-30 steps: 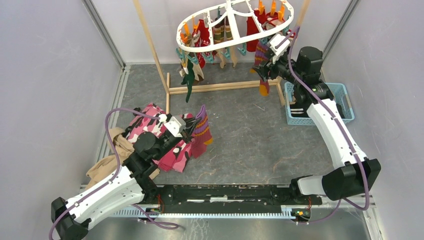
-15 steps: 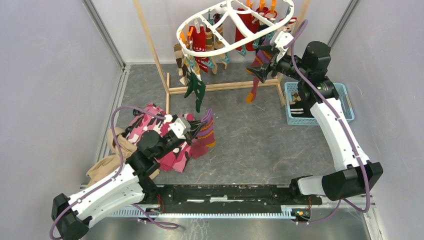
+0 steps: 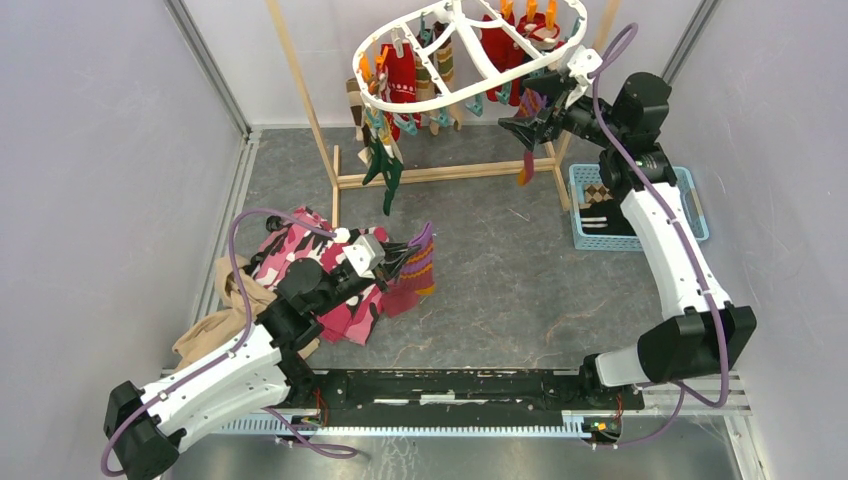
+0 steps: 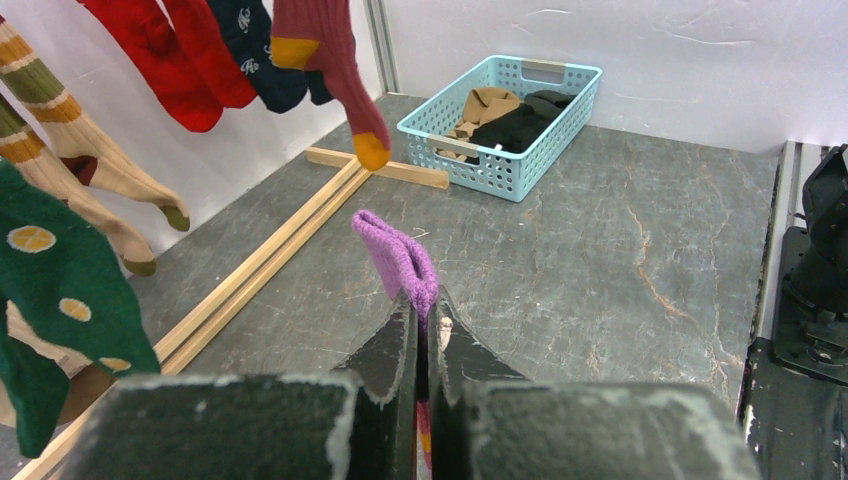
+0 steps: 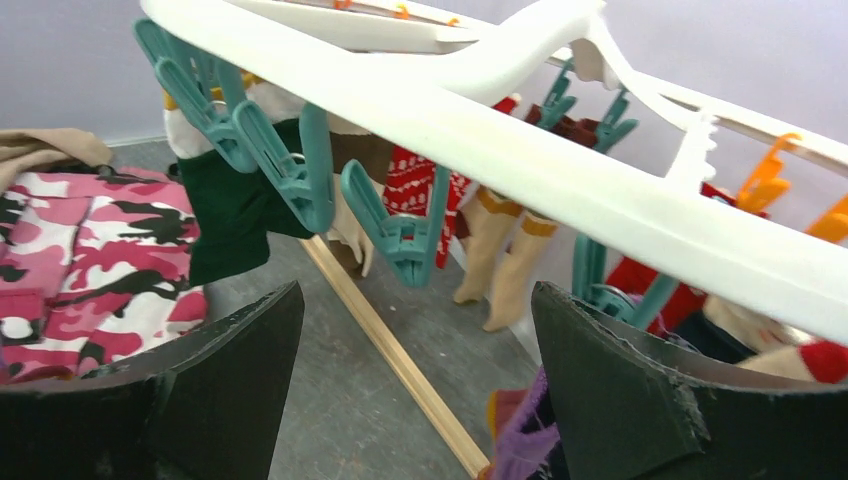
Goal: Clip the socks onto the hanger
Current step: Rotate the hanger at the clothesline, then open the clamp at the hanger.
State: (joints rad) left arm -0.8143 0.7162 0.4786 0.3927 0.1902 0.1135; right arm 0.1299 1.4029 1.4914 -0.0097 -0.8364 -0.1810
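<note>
1. Starting with the left gripper [image 4: 420,335]: its fingers are clenched tight on the purple cuff of a maroon striped sock [image 4: 395,262]. The sock is held up off the grey table surface [image 4: 620,250], near the pink camouflage cloth [image 3: 300,250]. Cuff-up is probably how it's held so the edge can be fed straight into a clip.
2. The right gripper [image 5: 418,300] is parked just under the rim of the white hanger [image 5: 560,170], jaws spread wide with nothing grasped. An empty teal clip [image 5: 400,235] is framed right between them. So it's likely lined up for the clip to be squeezed open, or for the frame to be steadied.
3. The hanger is hung from the wooden rack [image 3: 440,175] at the far side, well apart from the held sock. Plenty of socks are already clipped round it: red ones, tan-striped ones, a dark green sock [image 3: 385,168] and a maroon one with an orange toe [image 4: 335,70].
4. Containers: a light blue basket [image 4: 480,165] is set down beside the rack foot. A tan piece and a black piece of fabric are seen in it, probably more socks, though that can't be told for sure.
5. A tan cloth [image 3: 210,335] is bunched beside the camo one.
</note>
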